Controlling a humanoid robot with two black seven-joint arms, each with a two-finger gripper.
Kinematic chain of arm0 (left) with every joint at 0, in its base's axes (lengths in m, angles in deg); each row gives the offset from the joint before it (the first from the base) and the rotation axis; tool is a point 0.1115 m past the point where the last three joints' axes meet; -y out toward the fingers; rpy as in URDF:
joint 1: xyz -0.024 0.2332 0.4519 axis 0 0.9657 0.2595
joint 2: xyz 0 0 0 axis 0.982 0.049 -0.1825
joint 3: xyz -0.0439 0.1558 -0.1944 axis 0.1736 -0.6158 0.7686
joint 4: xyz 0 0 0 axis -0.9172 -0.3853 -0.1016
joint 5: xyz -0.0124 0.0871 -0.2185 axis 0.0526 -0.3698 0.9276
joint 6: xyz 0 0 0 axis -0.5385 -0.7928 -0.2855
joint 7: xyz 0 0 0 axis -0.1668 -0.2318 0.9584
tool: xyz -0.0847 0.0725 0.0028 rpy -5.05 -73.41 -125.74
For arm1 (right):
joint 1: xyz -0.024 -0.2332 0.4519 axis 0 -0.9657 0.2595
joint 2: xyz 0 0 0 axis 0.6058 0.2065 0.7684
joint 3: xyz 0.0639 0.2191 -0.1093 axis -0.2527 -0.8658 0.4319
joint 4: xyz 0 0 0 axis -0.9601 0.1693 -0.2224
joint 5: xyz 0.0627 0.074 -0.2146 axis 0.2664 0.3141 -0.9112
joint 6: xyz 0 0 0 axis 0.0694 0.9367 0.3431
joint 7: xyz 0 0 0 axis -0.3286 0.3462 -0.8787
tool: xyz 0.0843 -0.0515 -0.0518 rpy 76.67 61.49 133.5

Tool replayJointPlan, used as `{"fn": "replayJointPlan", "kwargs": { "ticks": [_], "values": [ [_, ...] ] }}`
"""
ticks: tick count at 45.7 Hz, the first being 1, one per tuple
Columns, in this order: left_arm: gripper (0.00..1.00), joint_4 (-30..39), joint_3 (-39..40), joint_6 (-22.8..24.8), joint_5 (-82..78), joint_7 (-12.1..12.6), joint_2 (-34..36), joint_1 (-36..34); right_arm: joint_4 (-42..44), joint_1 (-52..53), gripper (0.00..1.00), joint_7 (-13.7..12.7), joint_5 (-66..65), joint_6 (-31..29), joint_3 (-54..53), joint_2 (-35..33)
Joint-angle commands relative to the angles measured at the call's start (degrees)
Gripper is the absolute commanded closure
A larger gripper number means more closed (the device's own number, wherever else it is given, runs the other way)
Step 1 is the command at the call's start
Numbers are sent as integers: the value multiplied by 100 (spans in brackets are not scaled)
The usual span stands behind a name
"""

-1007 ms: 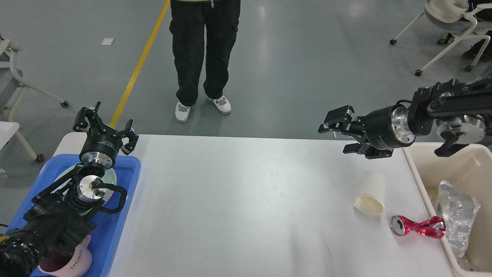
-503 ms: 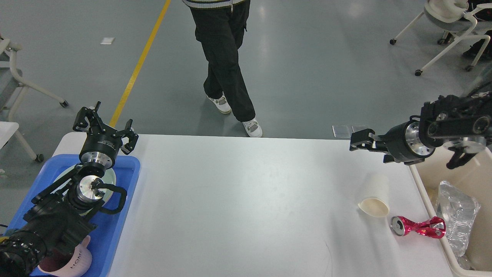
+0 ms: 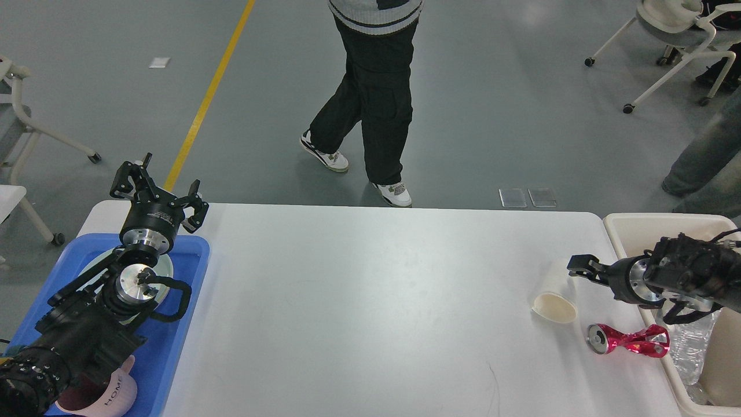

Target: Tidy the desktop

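On the desktop [image 3: 370, 313] we see a tipped paper cup [image 3: 554, 298] beside a crushed red can [image 3: 628, 340]; our right gripper [image 3: 580, 267] hovers just by the cup, and our left gripper [image 3: 155, 188] is spread wide above the blue tray [image 3: 194, 255].

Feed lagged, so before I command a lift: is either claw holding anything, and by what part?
Left claw is open and empty above the blue tray. Right claw sits beside the paper cup; it is open and not gripping it.

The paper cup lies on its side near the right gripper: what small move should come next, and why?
Probably ease the right gripper forward around the paper cup and close. The cup lies tipped on the desktop, just ahead of the gripper and beside the bin, so it seems the nearest item to clear.
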Motion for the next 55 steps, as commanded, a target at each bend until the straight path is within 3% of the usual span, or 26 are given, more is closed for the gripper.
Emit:
{"fn": "replayJointPlan", "kwargs": {
  "ticks": [1, 18, 21, 25, 31, 33, 49, 55],
  "values": [
    [4, 0, 5, 0, 0, 0, 0, 0, 75, -96, 0, -3, 265, 59, -167, 108],
    [4, 0, 5, 0, 0, 0, 0, 0, 127, -500, 2, 59, 265, 419, -379, 424],
    [4, 0, 5, 0, 0, 0, 0, 0, 119, -544, 20, 68, 265, 472, -387, 433],
    [4, 0, 5, 0, 0, 0, 0, 0, 110, -562, 63, 68, 274, 543, -396, 512],
    [4, 0, 5, 0, 0, 0, 0, 0, 92, -518, 82, 68, 274, 569, -379, 547],
    [4, 0, -4, 0, 0, 0, 0, 0, 57, -483, 100, 59, 274, 561, -405, 539],
    [4, 0, 5, 0, 0, 0, 0, 0, -303, -159, 100, -3, 309, 648, -502, 293],
    [4, 0, 5, 0, 0, 0, 0, 0, -1311, 763, 100, -3, 300, 596, -440, -216]
  ]
}}
